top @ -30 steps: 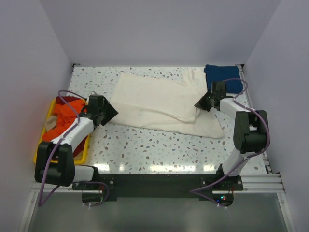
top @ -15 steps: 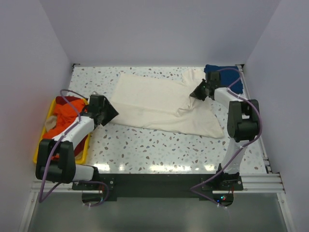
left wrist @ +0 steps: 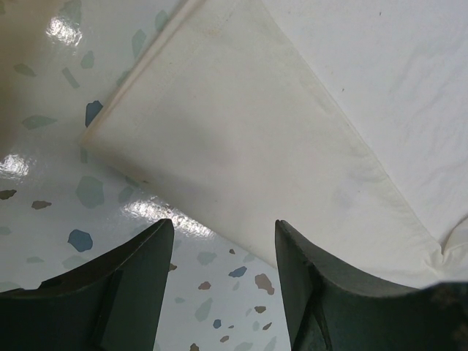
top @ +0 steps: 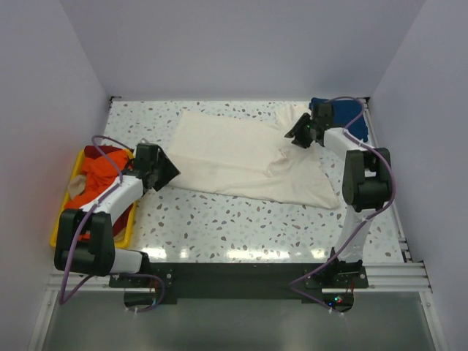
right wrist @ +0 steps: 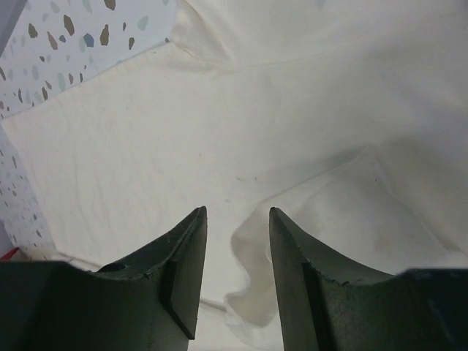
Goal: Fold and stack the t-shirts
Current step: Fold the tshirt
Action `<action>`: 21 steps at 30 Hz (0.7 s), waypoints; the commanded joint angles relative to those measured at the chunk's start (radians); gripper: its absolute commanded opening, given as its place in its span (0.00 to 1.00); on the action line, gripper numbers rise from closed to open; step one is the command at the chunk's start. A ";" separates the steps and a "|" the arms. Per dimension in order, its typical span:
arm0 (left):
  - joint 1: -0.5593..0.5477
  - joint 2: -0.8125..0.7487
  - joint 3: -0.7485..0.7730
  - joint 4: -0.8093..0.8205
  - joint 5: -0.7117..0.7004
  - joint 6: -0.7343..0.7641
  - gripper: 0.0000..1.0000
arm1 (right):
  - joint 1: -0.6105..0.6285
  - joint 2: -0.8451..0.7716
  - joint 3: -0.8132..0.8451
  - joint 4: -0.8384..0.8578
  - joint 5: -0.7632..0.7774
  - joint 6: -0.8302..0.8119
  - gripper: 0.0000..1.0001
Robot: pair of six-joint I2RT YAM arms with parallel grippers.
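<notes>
Grip gone from cream shirt [top: 248,157]: right gripper [top: 298,136], shut tight a moment ago, now partly spread and pinching nothing. Looks like a drop of that far corner, so folding not done yet. Shirt spread flat below and left of it, bumpy near the fingers. Left gripper [top: 170,170] spread wide, hanging right at the shirt's pointed left corner, holding nothing. Blue shirt [top: 344,113] just right of right gripper: tight there. Bare table [top: 219,219] nearer the bases: lots of room.
</notes>
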 commanded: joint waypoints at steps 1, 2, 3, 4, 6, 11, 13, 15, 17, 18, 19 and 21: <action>-0.002 -0.005 0.035 0.021 0.007 0.022 0.62 | 0.014 -0.072 0.017 -0.002 0.002 -0.059 0.44; -0.002 -0.004 0.036 0.022 0.007 0.022 0.62 | 0.019 -0.082 0.013 -0.008 0.005 -0.067 0.44; -0.003 -0.005 0.036 0.021 0.007 0.020 0.62 | 0.020 -0.107 -0.002 -0.022 0.016 -0.082 0.44; -0.002 -0.005 0.035 0.021 0.007 0.020 0.62 | 0.029 -0.122 -0.016 -0.023 0.024 -0.088 0.44; -0.003 -0.007 0.036 0.021 0.007 0.020 0.62 | 0.040 -0.182 -0.078 -0.029 0.050 -0.101 0.41; -0.003 -0.010 0.038 0.021 0.010 0.019 0.62 | 0.101 -0.265 -0.204 -0.005 0.133 -0.133 0.25; -0.003 -0.008 0.041 0.021 0.011 0.019 0.62 | 0.121 -0.265 -0.229 -0.005 0.148 -0.151 0.24; -0.002 -0.008 0.041 0.021 0.008 0.016 0.62 | 0.128 -0.253 -0.241 -0.017 0.157 -0.159 0.20; -0.002 -0.005 0.039 0.024 0.010 0.013 0.62 | 0.128 -0.245 -0.269 -0.023 0.168 -0.158 0.20; -0.002 0.001 0.039 0.027 0.014 0.007 0.62 | 0.128 -0.251 -0.282 -0.025 0.170 -0.155 0.20; -0.002 0.005 0.041 0.025 0.017 0.005 0.62 | 0.126 -0.260 -0.296 -0.023 0.173 -0.151 0.20; -0.002 0.013 0.047 0.018 0.013 -0.006 0.62 | 0.121 -0.292 -0.336 -0.037 0.191 -0.145 0.20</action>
